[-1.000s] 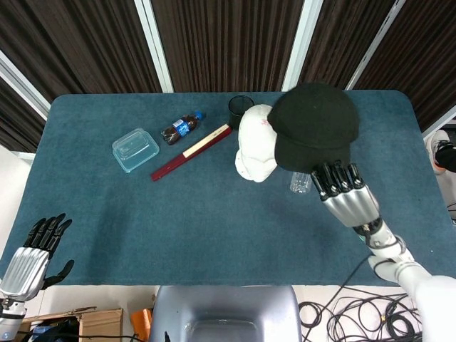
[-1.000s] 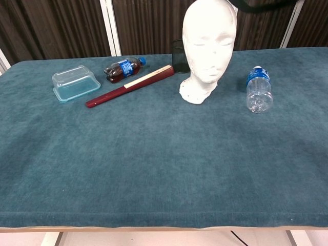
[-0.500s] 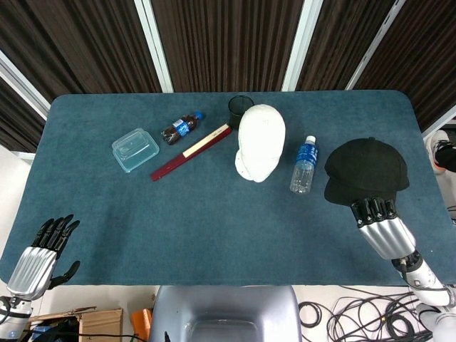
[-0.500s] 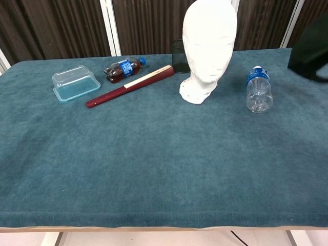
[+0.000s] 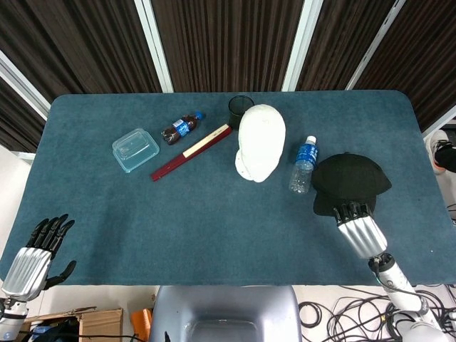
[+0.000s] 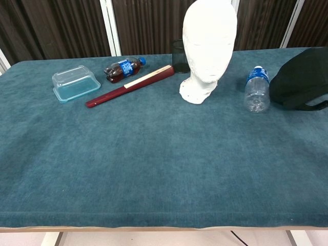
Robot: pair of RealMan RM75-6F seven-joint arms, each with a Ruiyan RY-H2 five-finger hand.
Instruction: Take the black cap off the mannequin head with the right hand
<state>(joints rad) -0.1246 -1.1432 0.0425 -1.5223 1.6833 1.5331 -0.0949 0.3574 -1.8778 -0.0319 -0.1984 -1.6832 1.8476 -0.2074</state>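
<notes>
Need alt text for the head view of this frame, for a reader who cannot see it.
Overhead view: the right robot hand holds a black cap low over the blue table, right of a bare white mannequin head and a clear water bottle. The left robot hand hangs open off the table's near-left corner.

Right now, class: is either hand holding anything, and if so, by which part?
The right hand holds the black cap by its near edge, fingers over the rim. The left hand holds nothing, its fingers apart.
</notes>
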